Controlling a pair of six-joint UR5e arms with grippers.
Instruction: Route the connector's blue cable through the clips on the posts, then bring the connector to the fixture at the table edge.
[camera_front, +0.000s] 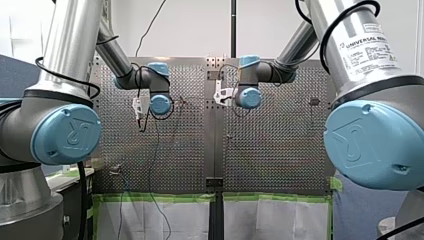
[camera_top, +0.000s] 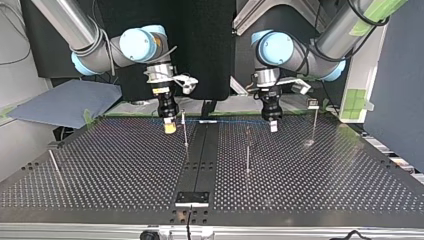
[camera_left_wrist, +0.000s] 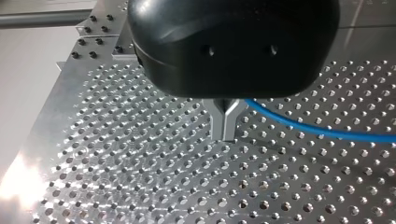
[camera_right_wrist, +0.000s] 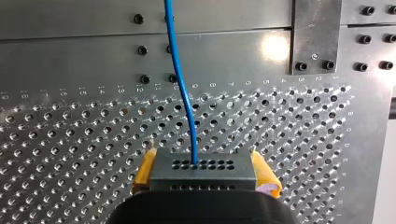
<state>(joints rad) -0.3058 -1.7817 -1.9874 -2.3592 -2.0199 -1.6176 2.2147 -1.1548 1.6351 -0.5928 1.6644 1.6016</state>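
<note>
Connector (camera_right_wrist: 203, 169), a dark block with rows of small holes, is pinched between the yellow pads (camera_right_wrist: 264, 173) of my right hand (camera_top: 170, 128). It sits well above the worktop (camera_top: 325, 175) near the far edge, left of the centre seam in the top view. The blue cable (camera_right_wrist: 184, 93) leaves the connector's face and runs ahead of that hand. In the top view it stretches as a nearly straight line along the far edge to my left hand (camera_left_wrist: 226, 126), at that view's right.

The left hand's metal fingers are pressed together at the tips. The cable comes out at their side, so I judge that they nip it, though the contact itself is hidden. Gripping both ends like this holds the span taut and off the worktop, which should let it be laid into a clip without dragging slack.

Thin posts stand on the near side of the cable:
- The first post (camera_top: 184, 131) is just beside the right hand. The cable passes behind it, and I cannot tell whether they touch.
- The middle post (camera_top: 247, 150) is clear of the cable.
- The right post (camera_top: 314, 125) carries a dark clip (camera_top: 313, 104) on top, and no cable shows in it.

Routing therefore looks not yet begun. The fixture (camera_top: 191, 198) sits at the middle of the near edge, well apart from the connector, and I take it for the last stop
</note>
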